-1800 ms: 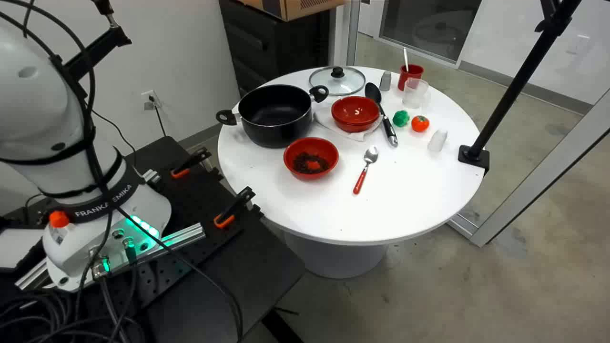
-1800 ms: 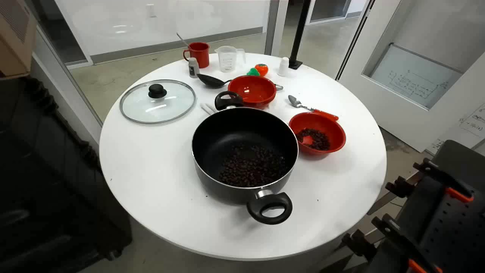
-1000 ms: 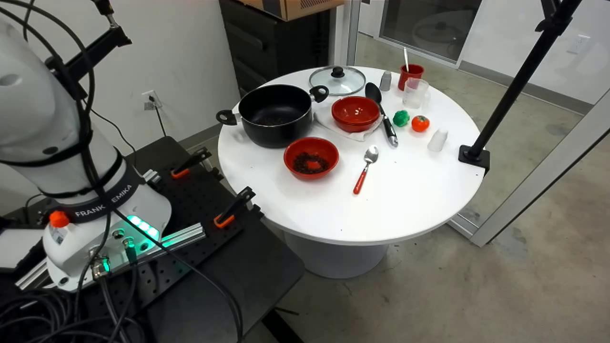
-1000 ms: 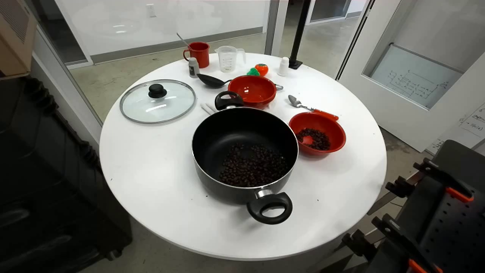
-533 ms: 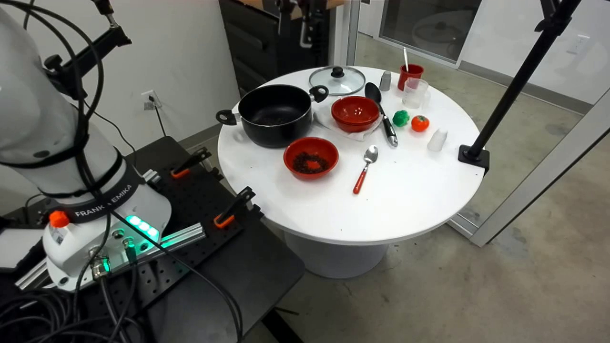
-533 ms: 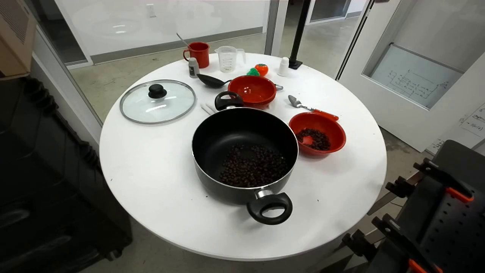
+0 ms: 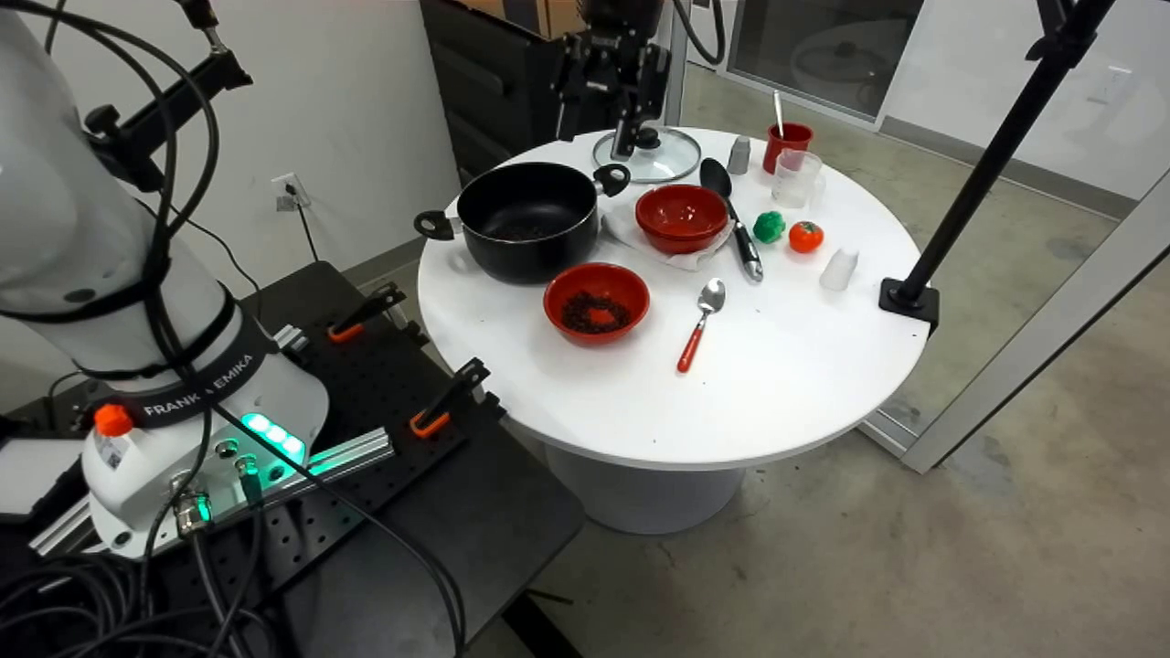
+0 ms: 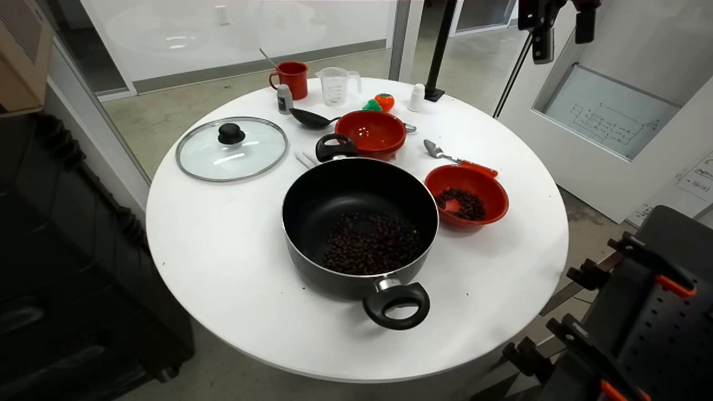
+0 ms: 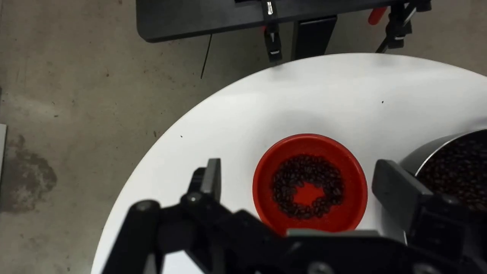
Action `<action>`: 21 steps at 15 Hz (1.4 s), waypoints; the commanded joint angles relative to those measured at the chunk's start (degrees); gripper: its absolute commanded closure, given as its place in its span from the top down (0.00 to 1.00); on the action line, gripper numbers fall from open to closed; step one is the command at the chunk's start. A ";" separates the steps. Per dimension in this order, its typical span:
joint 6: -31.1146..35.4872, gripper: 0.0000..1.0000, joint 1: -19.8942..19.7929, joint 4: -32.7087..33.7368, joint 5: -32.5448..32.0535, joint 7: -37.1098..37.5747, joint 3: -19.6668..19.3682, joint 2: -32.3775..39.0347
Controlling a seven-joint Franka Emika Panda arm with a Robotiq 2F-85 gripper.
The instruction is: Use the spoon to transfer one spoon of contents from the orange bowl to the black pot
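Come down into both exterior views since a second ago: one tool (image 7: 594,143), black, mine, jaws standing wide apart, hanging above the desk (image 7: 786,393). One spoon (image 7: 702,324), red handle, metal scoop, lying flat on the desk, near the orange bowl (image 7: 596,278) and apart from it. Said bowl: holds dark beans (image 9: 308,165) (a patch of red bottom shows among them, as I see in the wrist view). One black pot (image 7: 530,263), two handles, beans inside, standing just beside that bowl. One glass lid (image 8: 245,150), black knob, flat on the desk near the pot.
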 commanded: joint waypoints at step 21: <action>33.64 1.00 -4.27 -4.27 -23.50 -16.48 -6.73 5.92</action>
